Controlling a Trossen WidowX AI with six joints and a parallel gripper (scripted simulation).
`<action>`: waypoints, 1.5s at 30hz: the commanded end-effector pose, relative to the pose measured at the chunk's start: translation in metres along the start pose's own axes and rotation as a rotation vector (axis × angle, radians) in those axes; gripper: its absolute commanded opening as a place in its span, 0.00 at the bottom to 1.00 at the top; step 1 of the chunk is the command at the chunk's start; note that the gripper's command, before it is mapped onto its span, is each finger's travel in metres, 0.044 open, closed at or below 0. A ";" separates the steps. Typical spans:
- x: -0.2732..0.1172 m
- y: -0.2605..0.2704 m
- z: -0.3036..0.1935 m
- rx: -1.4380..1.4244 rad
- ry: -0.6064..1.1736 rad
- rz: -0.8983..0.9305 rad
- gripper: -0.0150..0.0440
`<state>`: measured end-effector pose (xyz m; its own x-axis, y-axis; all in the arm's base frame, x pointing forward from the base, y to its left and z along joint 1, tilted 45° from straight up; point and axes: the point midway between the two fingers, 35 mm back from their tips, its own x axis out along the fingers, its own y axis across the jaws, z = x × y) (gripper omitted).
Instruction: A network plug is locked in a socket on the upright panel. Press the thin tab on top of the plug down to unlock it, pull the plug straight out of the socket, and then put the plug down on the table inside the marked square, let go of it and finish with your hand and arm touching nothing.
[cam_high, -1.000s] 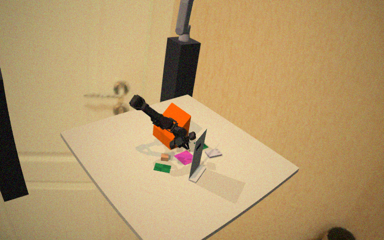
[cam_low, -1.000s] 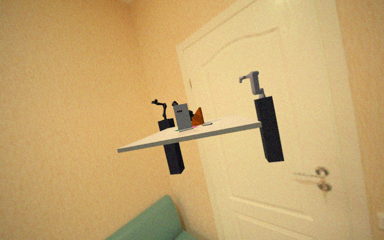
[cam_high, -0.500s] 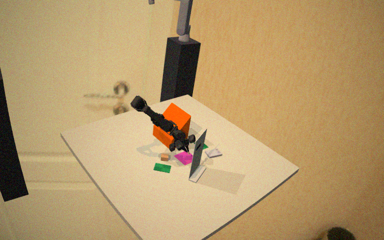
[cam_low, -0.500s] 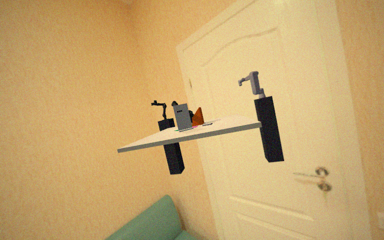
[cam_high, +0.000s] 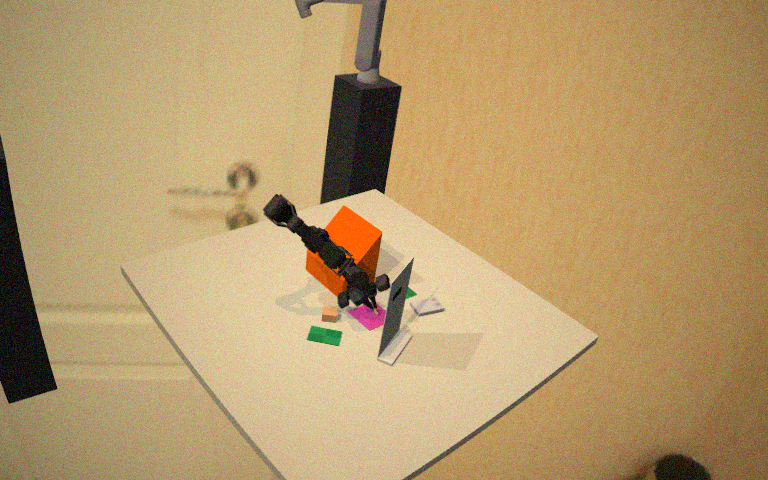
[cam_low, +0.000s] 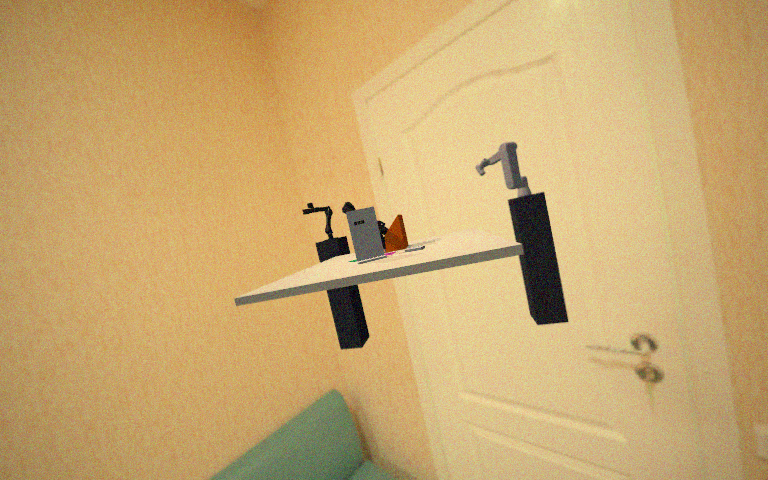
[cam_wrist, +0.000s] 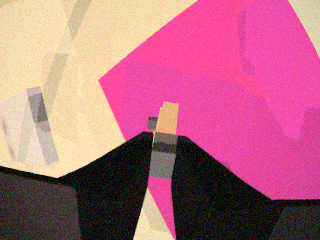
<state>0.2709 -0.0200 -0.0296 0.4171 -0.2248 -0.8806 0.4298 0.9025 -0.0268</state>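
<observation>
In the top view, a thin grey upright panel (cam_high: 396, 308) (cam_low: 367, 234) stands on the pale flat table (cam_high: 339, 407) (cam_low: 396, 271). Just left of it lies a flat magenta square (cam_high: 365, 321) (cam_low: 390, 254) (cam_wrist: 210, 125), with a small tan block (cam_high: 329, 314) farther left and a flat green rectangle (cam_high: 324, 335) below that block. A large orange wedge-shaped block (cam_high: 353, 229) (cam_low: 399, 234) sits up and left of the square; a flat pale slab (cam_high: 427, 306) (cam_low: 415, 248) (cam_wrist: 25, 130) lies right of the panel.

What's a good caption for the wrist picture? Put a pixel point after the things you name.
Black jaws grip a tan-and-grey plug (cam_wrist: 164, 150) above a flat pink square (cam_wrist: 210, 100).
</observation>
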 end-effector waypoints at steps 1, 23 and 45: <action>0.006 -0.006 -0.004 -0.003 0.009 -0.004 0.25; 0.014 -0.013 -0.003 -0.003 0.009 -0.005 0.25; 0.008 -0.011 -0.002 -0.002 0.007 -0.005 0.52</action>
<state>0.2687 -0.0313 -0.0399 0.4098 -0.2254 -0.8839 0.4274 0.9035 -0.0323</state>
